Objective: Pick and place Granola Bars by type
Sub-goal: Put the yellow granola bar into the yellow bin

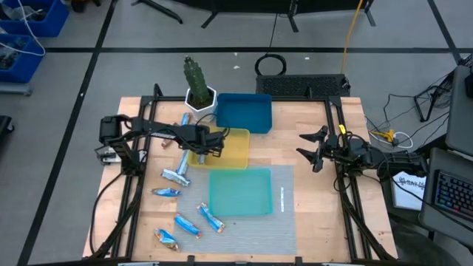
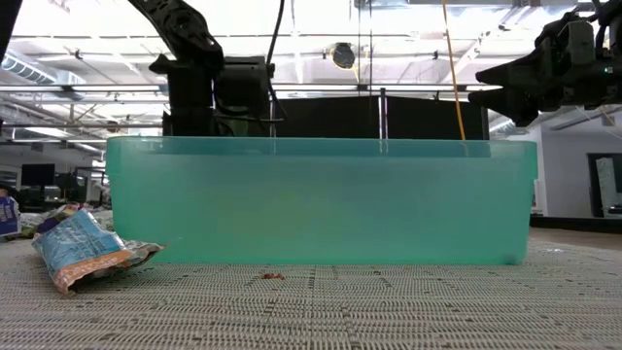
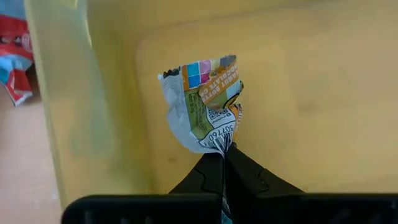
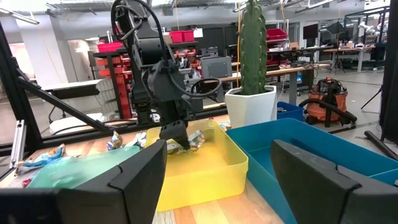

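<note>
While my left gripper (image 3: 222,152) hangs over the yellow tray (image 1: 238,157), its jaws are pressed together on the tail end of one granola bar (image 3: 205,102), pinching just the crimped foil. That bar dangles inside the tray, over its floor, near the wall on the loose-bar side; I can't tell if its lower end touches the floor.

Step in hand, as I judge it: drop this bar in the yellow tray. To do it well I should stay clear of that wall, go low enough that the bar doesn't bounce out, then part the jaws fully so the thin foil doesn't stick to a pad. Lift straight up after.

My right gripper (image 1: 316,151) waits over bare table right of the trays, jaws spread wide, holding nothing.

Other bars (image 1: 176,175) lie on the table left of the teal tray (image 1: 240,193), with one (image 1: 185,122) near the cactus pot (image 1: 199,97). The blue tray (image 1: 244,112) sits behind the yellow one. Next pick needs a matching wrapper, so check print first.
</note>
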